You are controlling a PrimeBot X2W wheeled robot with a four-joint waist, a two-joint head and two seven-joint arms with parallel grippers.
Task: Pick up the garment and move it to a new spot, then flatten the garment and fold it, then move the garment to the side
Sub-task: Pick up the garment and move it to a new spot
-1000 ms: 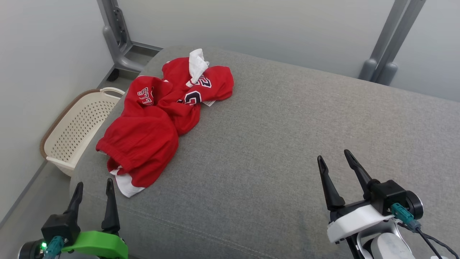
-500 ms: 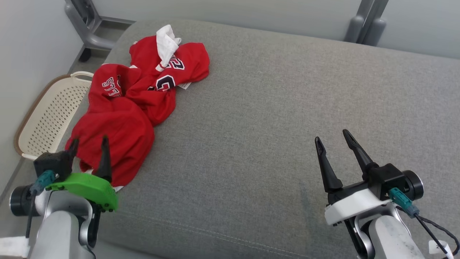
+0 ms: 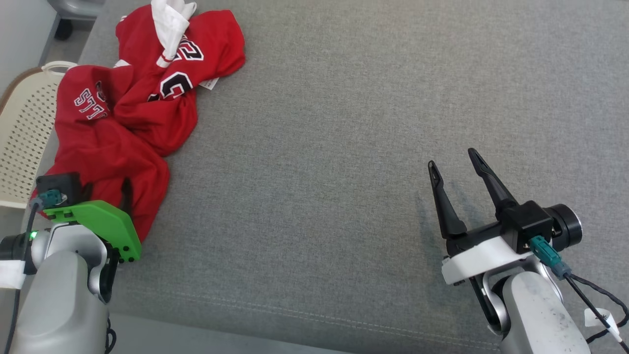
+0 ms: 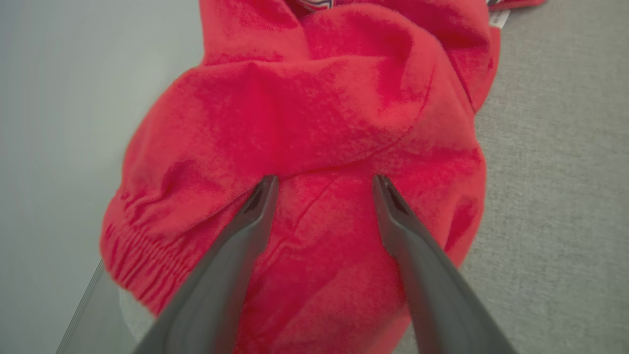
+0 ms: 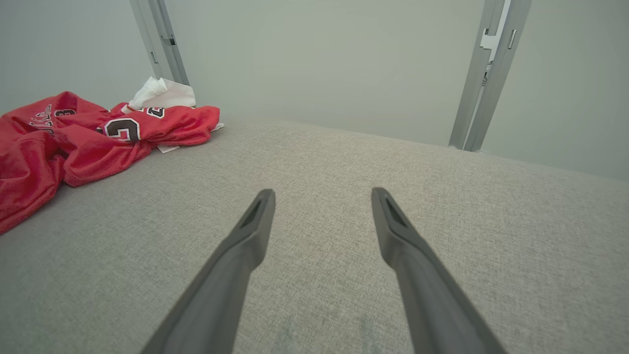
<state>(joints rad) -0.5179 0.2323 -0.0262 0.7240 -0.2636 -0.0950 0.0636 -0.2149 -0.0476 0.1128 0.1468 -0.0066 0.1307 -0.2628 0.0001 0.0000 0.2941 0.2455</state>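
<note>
The grey cushion [image 3: 344,123] lies bare across its middle and right, giving open passage. The crumpled red garment [image 3: 113,142] crowds its left end. A perforated basket [image 3: 22,128] stands just beyond that edge, and metal posts [image 5: 484,73] rise behind the far side.

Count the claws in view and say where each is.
2. The left claw hangs open over the red garment, at the left of the cushion. The right claw hangs open over bare fabric at the right.

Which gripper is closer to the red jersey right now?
Left. The left gripper is at the near end of the red jersey, jaws open over the fabric. The right gripper sits far to its right, jaws open above the bare grey cushion.
</note>
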